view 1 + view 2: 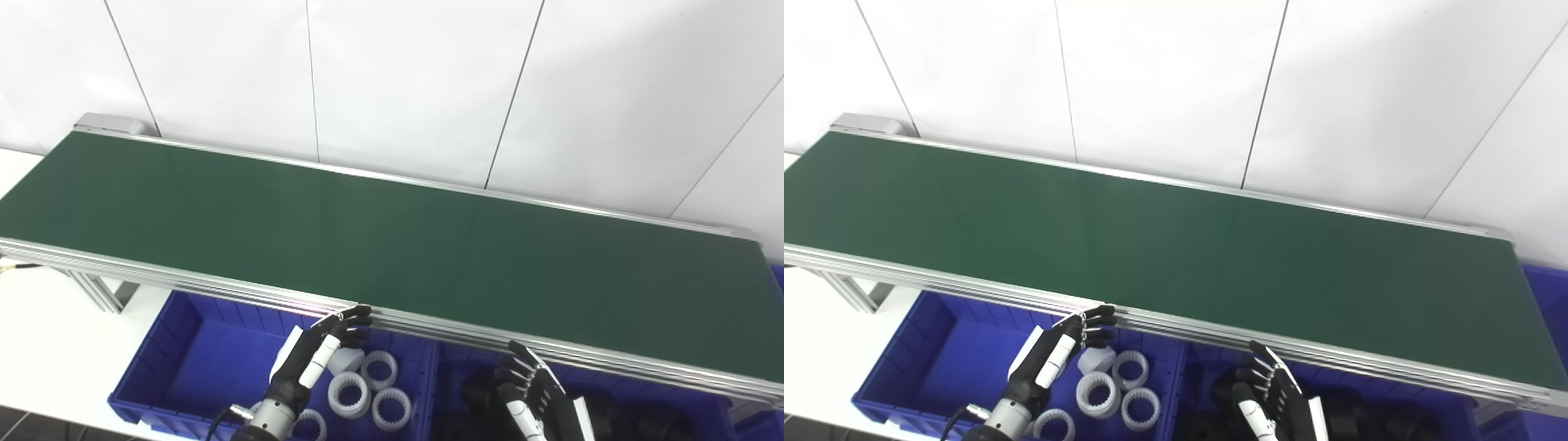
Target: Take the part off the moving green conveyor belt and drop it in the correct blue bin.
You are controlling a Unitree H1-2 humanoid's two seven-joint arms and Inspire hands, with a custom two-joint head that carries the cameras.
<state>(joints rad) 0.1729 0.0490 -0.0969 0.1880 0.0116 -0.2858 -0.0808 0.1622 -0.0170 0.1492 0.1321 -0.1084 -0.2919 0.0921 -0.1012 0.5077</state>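
- Green conveyor belt (392, 245) with aluminium side rails runs diagonally across the view, from upper left to lower right, against a white panelled wall (392, 73). No part shows anywhere on its surface.
- Blue plastic bin on the left (196, 361) sits below the near rail on a white table (49, 355). It holds white toothed ring parts (367, 392) clustered at its right end.
- Blue plastic bin on the right (1445, 404) sits just beside the first one and holds black parts (1353, 416), too dark to make out their shape.
- Left hand (318, 355) hangs over the left bin above the white rings, fingers loosely curled and apart, tips (358, 318) just at the near rail. Holds nothing.
- Right hand (536, 392) is over the right bin, fingers spread and pointing up toward the rail, palm empty.
- Both hands sit below the belt edge, well apart from each other.
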